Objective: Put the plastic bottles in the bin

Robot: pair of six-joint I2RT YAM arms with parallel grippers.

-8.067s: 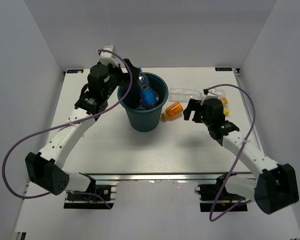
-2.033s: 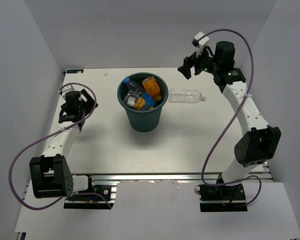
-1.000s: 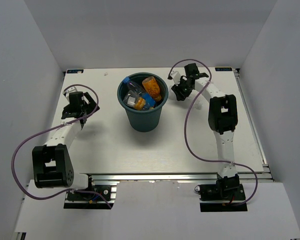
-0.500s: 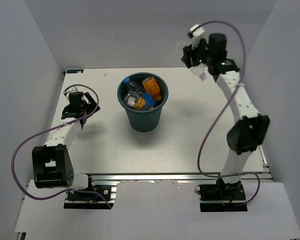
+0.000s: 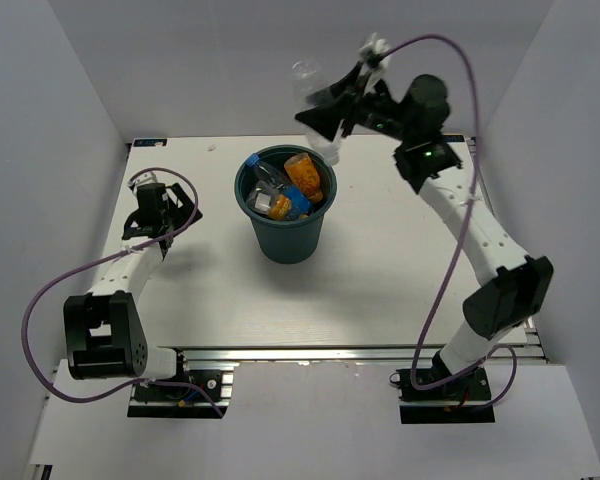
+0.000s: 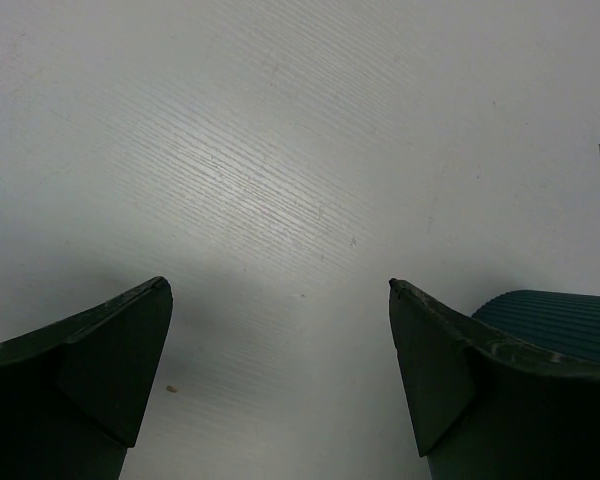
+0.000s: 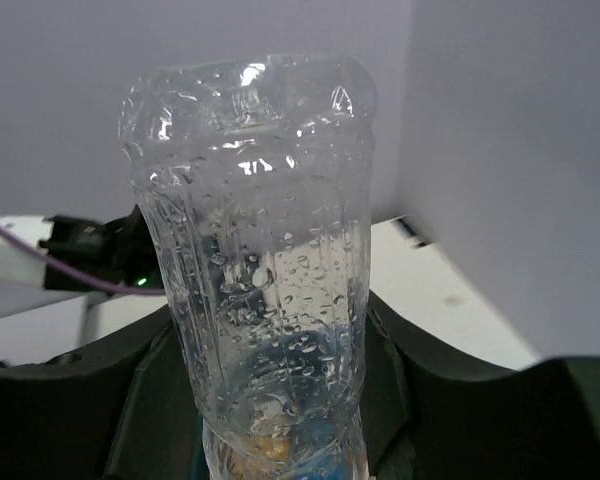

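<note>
Four bottles, as far as I can tell, lie in the bin, my right tool is clamped on the last clear bottle in the air near its far side, and my left tool gapes empty over the desk.

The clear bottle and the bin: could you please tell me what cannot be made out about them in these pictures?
- Clear bottle, right wrist view: its neck end is cut off by the bottom edge, between the fingers of the right gripper.
- Clear bottle, top external view: the right gripper covers its middle; too small to tell whether it is capped.
- Bin, top external view: the bottles inside overlap, so their count is unclear.
</note>
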